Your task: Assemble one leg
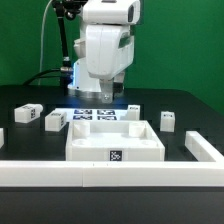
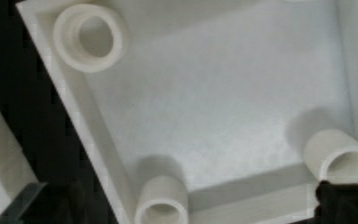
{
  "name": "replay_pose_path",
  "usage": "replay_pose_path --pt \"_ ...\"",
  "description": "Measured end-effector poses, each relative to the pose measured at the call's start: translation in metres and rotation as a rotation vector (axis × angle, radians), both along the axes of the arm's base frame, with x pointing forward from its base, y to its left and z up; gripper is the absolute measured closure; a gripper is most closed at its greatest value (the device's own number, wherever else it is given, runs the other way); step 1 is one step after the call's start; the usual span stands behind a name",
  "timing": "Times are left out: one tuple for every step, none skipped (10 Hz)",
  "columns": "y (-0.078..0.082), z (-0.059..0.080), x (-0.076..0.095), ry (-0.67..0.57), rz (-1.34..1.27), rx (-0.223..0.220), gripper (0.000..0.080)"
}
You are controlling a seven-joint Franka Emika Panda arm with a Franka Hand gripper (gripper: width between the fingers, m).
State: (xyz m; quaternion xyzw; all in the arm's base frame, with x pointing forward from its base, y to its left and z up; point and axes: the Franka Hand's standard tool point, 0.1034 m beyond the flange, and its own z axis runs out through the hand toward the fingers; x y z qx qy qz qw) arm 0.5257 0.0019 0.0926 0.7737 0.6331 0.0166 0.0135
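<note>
Several small white legs with marker tags stand on the black table: two at the exterior view's left [image 1: 27, 113] [image 1: 55, 120] and one at its right [image 1: 167, 121]. None is held. My gripper [image 1: 104, 98] hangs low behind the wide white square piece [image 1: 115, 140]. In the wrist view my gripper [image 2: 179, 205] is open and empty, with dark fingertips [image 2: 345, 198] far apart. Between and beyond them lies the white square piece [image 2: 211, 90] with round corner posts [image 2: 87, 35]. No leg shows in the wrist view.
The marker board [image 1: 92, 115] lies under the arm. A long white bar [image 1: 110, 176] runs along the front. A white block [image 1: 205, 147] lies at the exterior view's right, and another white piece [image 1: 2, 138] sits at its left edge.
</note>
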Motion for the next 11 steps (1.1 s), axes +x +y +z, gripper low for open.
replay_pose_path --pt "0.007 -0.006 -0.011 -0.006 0.040 0.003 0.0150" --pt "0.015 -0.012 -0.020 -0.014 0.075 0.006 0.0150" --pt "0.025 -0.019 -0.028 -0.003 0.113 -0.009 0.0150" --pt "0.031 -0.023 -0.034 0.009 0.095 -0.012 0.0150" --pt "0.030 -0.023 -0.033 0.009 0.095 -0.013 0.0150" --pt "0.029 -0.023 -0.034 0.010 0.094 -0.013 0.0150" --pt "0.029 -0.023 -0.034 0.010 0.094 -0.013 0.0150" --pt "0.028 -0.025 -0.036 0.011 0.097 -0.012 0.0150" --pt "0.025 -0.031 -0.047 0.016 0.103 -0.009 0.0150" --pt "0.024 -0.039 -0.060 0.008 0.125 -0.003 0.0150" --pt "0.022 -0.046 -0.073 0.004 0.146 0.003 0.0150"
